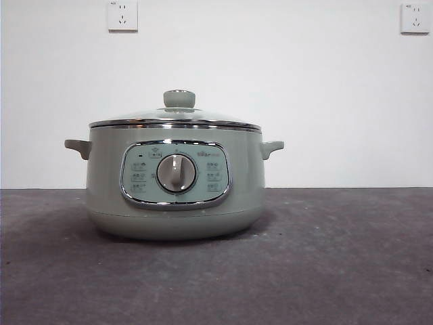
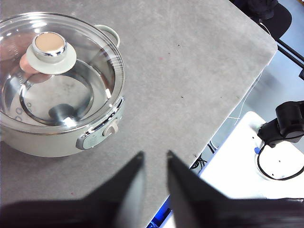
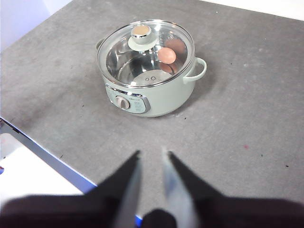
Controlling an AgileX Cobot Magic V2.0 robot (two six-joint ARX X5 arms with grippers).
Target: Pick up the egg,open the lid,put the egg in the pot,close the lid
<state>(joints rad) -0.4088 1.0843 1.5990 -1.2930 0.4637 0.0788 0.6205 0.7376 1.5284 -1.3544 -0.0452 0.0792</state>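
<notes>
The pale green pot stands in the middle of the grey table, dial facing the front camera. Its glass lid with the green knob sits shut on the rim. The reddish-brown egg lies inside the pot, seen through the lid. In the left wrist view the egg shows partly behind the knob. My left gripper hangs open and empty, well away from the pot. My right gripper is also open, empty and far back.
The table's edge runs close beside the left gripper, with a white stand and cables beyond it. Another table edge lies by the right gripper. Two wall sockets sit on the white wall behind.
</notes>
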